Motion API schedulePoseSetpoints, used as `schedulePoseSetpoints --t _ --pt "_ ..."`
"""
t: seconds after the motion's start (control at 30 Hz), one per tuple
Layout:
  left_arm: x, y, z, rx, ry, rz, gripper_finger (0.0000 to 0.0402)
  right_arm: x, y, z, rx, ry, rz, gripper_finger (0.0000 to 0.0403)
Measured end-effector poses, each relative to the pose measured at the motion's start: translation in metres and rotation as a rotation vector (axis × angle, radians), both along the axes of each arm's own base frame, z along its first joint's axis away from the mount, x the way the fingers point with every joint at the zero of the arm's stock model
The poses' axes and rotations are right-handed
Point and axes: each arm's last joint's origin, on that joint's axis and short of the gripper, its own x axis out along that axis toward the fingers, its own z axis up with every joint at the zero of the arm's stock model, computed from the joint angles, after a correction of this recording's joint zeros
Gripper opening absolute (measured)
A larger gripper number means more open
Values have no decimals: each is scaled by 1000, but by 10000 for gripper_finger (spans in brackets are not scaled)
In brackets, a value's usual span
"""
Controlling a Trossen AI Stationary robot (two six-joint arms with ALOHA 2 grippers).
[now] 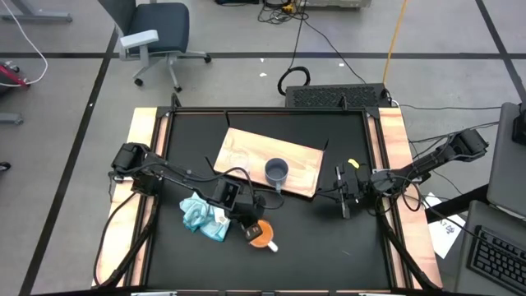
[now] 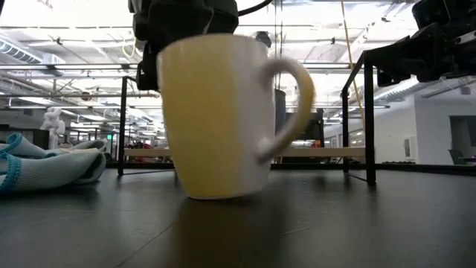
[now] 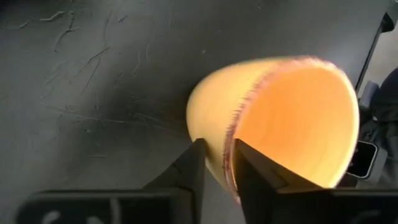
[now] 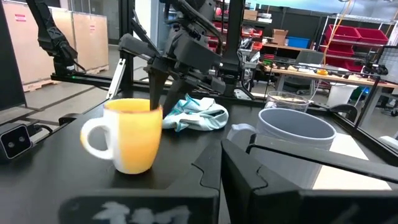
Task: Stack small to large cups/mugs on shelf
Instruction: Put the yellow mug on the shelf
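Low in the overhead frame's centre, the left hand (image 1: 251, 220) pinches the orange mug (image 1: 260, 234) by its rim, one finger inside, one outside; the right hand (image 1: 343, 205) waits shut at right.

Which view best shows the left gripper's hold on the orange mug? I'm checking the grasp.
The left wrist view: the left gripper pinches the orange mug rim, one finger inside. The high and right wrist views show it from afar; the low view shows mainly the mug's side.

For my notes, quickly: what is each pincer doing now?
Left pincer: closed on the orange mug rim.
Right pincer: shut, holding nothing.
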Motion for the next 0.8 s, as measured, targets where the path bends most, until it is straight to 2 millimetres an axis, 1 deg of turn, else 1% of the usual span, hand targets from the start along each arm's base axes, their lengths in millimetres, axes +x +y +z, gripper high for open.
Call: schedulePoseSetpoints --t 0.1,0.17,0.23,0.4,0.67,0.8 --pt "1 -1 0 -2 -13 -16 42 0 0 0 -1 2 0 0" --pt "1 -1 1 -2 -26 -61 21 0 0 -1 -2 5 0 0" --pt "2 -2 1 10 -51 -118 11 0 0 -1 -2 5 0 0" --pt "0 -5 0 94 -90 -269 10 0 0 -1 -1 5 0 0" --pt "-5 -11 -1 298 -123 -450 10 0 0 -1 -1 5 0 0" --pt "-6 -16 2 343 -171 -534 10 0 0 -1 0 5 0 0"
